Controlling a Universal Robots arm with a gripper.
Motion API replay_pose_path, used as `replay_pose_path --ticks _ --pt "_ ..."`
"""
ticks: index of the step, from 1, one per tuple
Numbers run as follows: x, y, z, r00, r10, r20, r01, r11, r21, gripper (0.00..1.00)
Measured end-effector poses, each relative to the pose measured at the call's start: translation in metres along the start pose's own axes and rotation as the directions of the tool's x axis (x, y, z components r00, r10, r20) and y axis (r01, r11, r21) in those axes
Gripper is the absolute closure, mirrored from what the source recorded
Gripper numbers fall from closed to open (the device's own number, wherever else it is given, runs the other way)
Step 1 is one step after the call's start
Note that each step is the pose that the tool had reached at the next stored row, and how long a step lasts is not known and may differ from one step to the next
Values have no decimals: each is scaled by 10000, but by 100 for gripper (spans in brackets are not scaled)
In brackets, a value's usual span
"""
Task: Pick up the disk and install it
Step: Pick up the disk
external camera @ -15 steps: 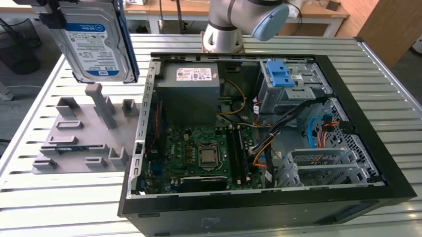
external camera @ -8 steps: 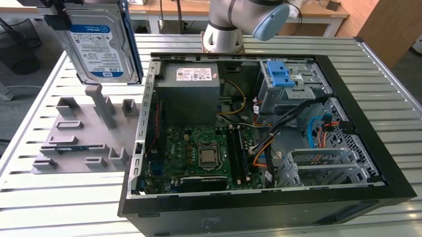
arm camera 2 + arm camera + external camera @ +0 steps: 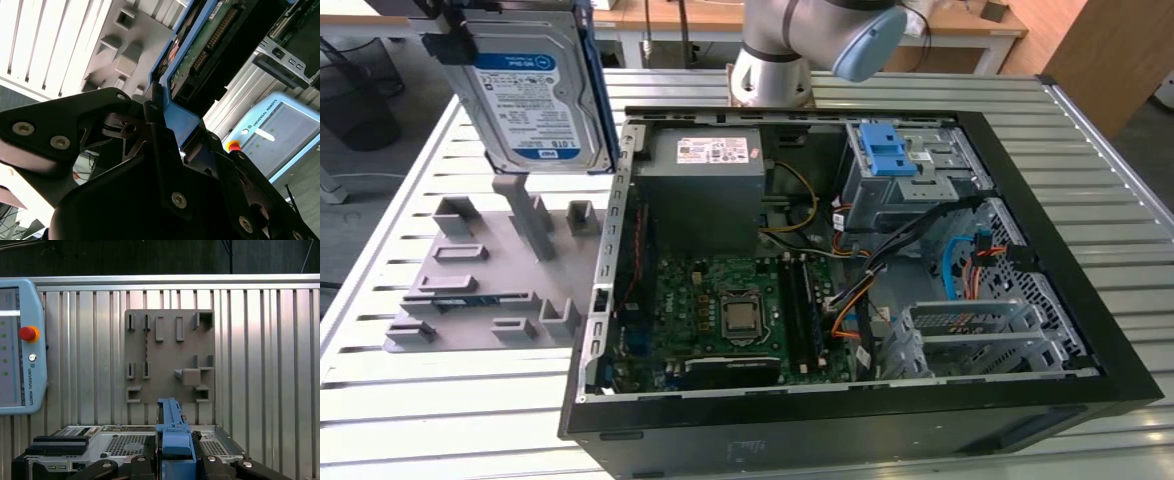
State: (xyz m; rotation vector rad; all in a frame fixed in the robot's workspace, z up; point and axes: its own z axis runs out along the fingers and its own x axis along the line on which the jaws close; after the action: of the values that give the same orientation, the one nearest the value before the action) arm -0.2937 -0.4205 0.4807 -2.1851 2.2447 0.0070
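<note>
Over slatted table point(image 3: 454, 410), high pincer point(image 3: 175, 464) around upright disk point(image 3: 540, 90)

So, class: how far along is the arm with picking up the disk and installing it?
Done: the disk is picked up, held in the air above the grey fixture plate. In hand: the gripper is shut on its blue carrier. Left: installing, since the disk is outside the open computer case, away from the cage with blue latches.

The slatted table point(image 3: 1101, 170) bears a grey fixture plate point(image 3: 480, 288) beside an open computer case point(image 3: 854, 412).
</note>
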Motion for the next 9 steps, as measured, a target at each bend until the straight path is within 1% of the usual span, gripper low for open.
replay_pose_path --ticks 9 --pt "40 -114 0 10000 0 -1 0 10000 -1 64"
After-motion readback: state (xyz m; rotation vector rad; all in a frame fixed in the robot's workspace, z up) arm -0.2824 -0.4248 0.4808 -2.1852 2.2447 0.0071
